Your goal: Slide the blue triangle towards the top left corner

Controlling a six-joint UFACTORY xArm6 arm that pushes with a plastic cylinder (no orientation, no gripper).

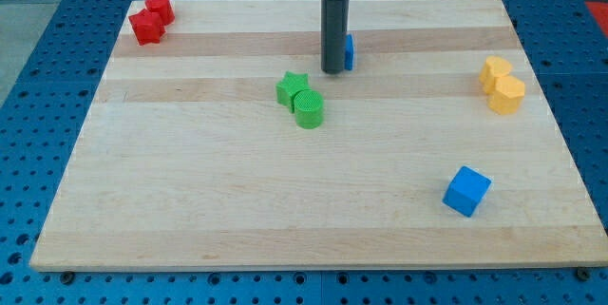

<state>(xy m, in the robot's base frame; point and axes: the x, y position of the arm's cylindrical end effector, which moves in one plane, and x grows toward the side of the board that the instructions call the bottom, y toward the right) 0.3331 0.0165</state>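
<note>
Tip on the wrong side of the blue triangle

My tip, a bare rod gripping nothing, touches the blue triangle just to its right, mostly hidden; pushing left likely needs rounding it.

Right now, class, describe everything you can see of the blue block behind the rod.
Only a narrow sliver of the blue triangle shows, at the right edge of the dark rod, which hides the rest, so its shape cannot be confirmed here. It looks like matte, solid blue plastic. It sits on the wooden board near the view's top centre. My tip stands just left of it, apparently touching.
</note>
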